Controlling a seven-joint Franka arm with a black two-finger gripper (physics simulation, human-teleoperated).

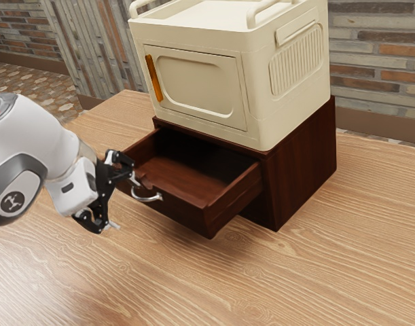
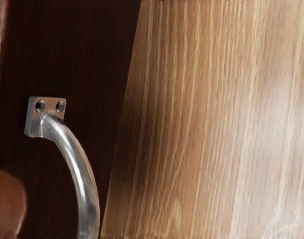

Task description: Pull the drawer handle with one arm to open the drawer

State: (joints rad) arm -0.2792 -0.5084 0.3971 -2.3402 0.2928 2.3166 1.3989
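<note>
Jaws spread near an open brown drawer (image 1: 187, 213) with silver handle (image 2: 81, 173).

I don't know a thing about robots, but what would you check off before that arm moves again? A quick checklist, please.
1. Drawer pulled out of its dark wooden case: ok, it stands well open.
2. Handle attached to the drawer: ok, the mounting plate in the wrist view sits against the front.
3. Gripper open: ok, its fingers stand apart.
4. Handle gripped, should more pulling be wanted: not ok, the fingers are not closed on it.
5. Upper finger free of the handle, should the arm back away: cannot tell; they look very close.
6. Cream cabinet upright on the case: ok.
</note>
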